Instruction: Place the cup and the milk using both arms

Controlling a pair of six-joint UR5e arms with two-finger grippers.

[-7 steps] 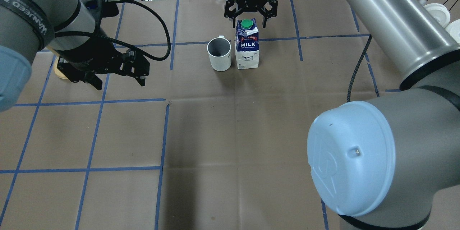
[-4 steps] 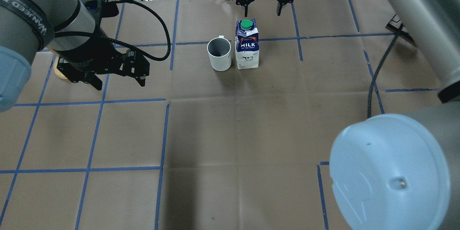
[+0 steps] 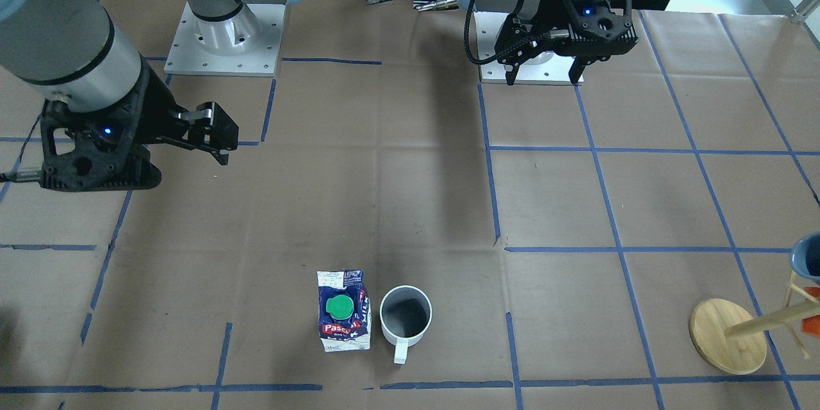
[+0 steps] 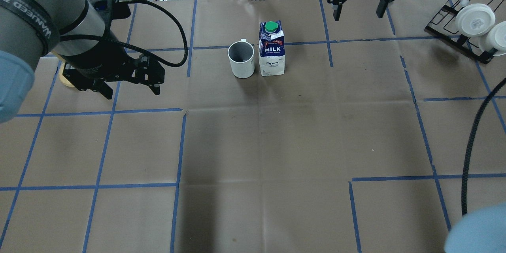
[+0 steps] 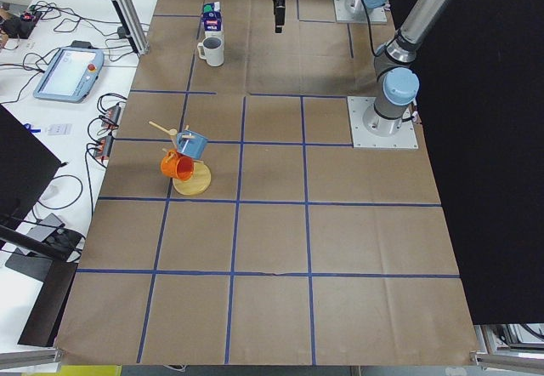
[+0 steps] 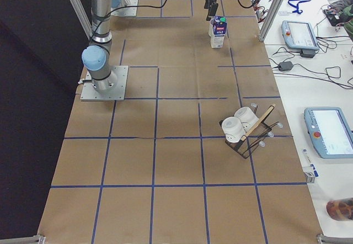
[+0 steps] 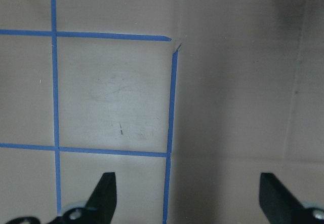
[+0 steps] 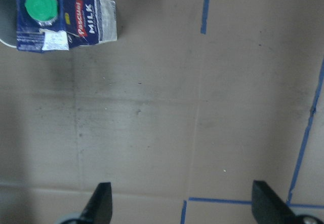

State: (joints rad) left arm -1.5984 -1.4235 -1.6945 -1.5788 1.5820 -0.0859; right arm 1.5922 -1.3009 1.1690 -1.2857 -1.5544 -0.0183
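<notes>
Left arm (image 4: 43, 12) folded in close to its base, left gripper (image 4: 132, 91) pointing down, jaws spread wide, right arm (image 3: 64, 32) reaching out, right gripper (image 4: 359, 14) hanging downward, jaws likewise wide apart, fingers (image 8: 101, 203) straight and level with each other.

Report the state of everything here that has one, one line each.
cup: upright, mouth up, standing free close beside the milk.
milk: upright, green cap on, not held.
left gripper: open, empty, over bare table.
right gripper: open, empty, off to the side of the milk.
white cups: tilted, not upright.
</notes>
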